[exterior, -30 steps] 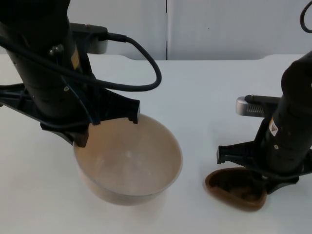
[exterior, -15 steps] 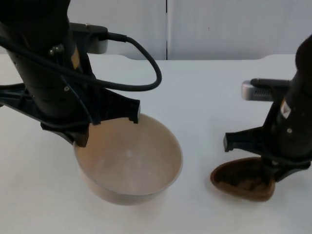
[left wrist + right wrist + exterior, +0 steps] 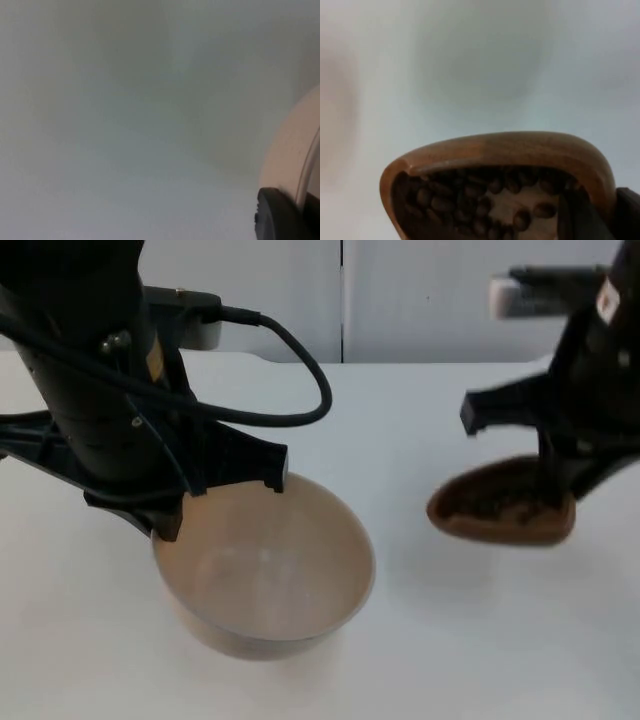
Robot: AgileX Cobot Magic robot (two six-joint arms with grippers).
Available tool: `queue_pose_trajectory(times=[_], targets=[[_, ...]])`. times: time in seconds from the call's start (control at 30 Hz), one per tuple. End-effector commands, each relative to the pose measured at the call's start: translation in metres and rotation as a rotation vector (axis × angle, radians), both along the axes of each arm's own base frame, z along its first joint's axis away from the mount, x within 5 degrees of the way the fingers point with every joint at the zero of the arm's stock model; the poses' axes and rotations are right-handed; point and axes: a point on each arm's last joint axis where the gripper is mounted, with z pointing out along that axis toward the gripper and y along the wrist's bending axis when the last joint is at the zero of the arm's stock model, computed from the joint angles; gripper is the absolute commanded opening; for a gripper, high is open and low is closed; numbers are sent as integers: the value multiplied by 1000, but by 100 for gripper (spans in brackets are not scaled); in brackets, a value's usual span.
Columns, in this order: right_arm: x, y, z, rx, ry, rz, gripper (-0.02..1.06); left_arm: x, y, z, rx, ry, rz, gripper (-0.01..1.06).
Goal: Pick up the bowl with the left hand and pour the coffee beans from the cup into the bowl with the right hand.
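A beige bowl [image 3: 265,575] hangs just above the table at the centre left, empty inside. My left gripper [image 3: 215,498] is shut on its far-left rim; the left wrist view has that rim [image 3: 290,155] beside a black fingertip [image 3: 277,215]. A brown wooden cup [image 3: 500,502] with coffee beans [image 3: 505,502] hangs in the air at the right, well above the table and apart from the bowl. My right gripper [image 3: 560,480] is shut on the cup's right rim. In the right wrist view the cup [image 3: 500,150] is close, with dark beans [image 3: 470,200] inside and a fingertip [image 3: 580,220] over its rim.
The white table [image 3: 420,420] runs back to the grey partition wall [image 3: 420,290]. Bare table lies between the bowl and the cup and in front of both.
My right gripper has lifted the cup off the table and carried it up and back. The left gripper and bowl have stayed still.
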Motion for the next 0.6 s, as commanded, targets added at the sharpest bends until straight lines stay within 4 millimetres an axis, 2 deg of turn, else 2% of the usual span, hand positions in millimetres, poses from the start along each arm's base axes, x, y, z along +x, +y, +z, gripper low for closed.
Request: queue_pose_trajectory(times=[0.0, 0.1, 0.13, 0.27, 0.43, 0.57], targets=[[3, 3, 22, 10, -5, 47, 0, -1, -2, 2, -15, -10, -1, 0], [8, 9, 49, 36, -18, 100, 0, -1, -2, 2, -15, -10, -1, 0], [8, 9, 49, 36, -18, 100, 0, -1, -2, 2, -15, -10, -1, 0], [11, 11, 77, 22, -19, 149, 0, -1, -2, 2, -18, -13, -2, 0], [14, 15, 92, 53, -61, 191, 0, -1, -2, 2, -19, -14, -3, 0], [13, 18, 93, 66, -58, 207, 0, -1, -2, 2, -19, -14, -3, 0]])
